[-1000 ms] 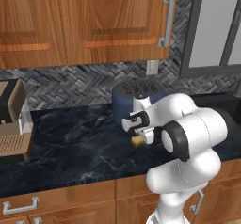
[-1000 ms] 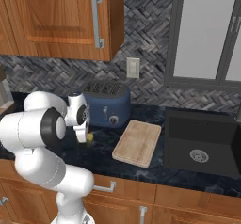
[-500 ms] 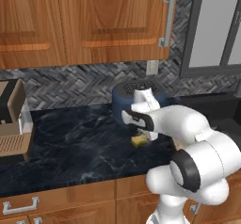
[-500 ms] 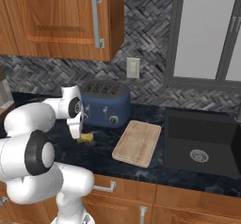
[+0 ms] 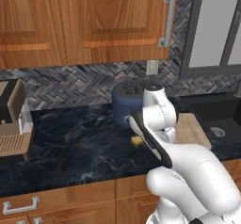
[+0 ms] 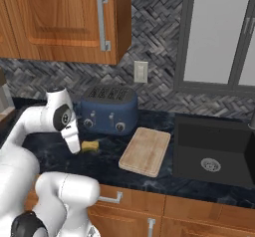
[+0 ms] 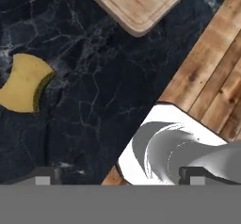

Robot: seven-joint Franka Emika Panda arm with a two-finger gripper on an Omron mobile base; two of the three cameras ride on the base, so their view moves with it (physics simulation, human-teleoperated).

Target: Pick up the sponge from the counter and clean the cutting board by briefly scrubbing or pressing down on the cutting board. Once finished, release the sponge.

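On the counter (image 6: 107,154), the sponge (image 6: 90,145) is lying flat just in front of the toaster (image 6: 109,109), a small yellow block with pinched sides. It is sitting apart from the board (image 6: 145,151), which is resting to its right on the same dark marble top, angled slightly, near the black sink (image 6: 214,149). From the left base camera the sponge (image 5: 137,141) is peeking out beside the white arm, while the board (image 5: 192,128) is partly showing behind it and the toaster (image 5: 127,97) is standing against the herringbone backsplash. A coffee machine (image 5: 13,119) is sitting at the far left of the counter (image 5: 75,148).

Looking down from the hand camera, the sponge (image 7: 25,83) is lying at the left on the marble (image 7: 99,96), with a darker underside showing along its pinched edge, and a corner of the board (image 7: 139,3) is reaching in from the top. Nothing is sitting between the two dark fingertips at the bottom of that view; the gripper (image 7: 120,178) is standing wide apart and holding nothing. It is hanging above the counter's front edge, off to one side of the sponge and not touching it. Wooden floor planks are showing at the right.
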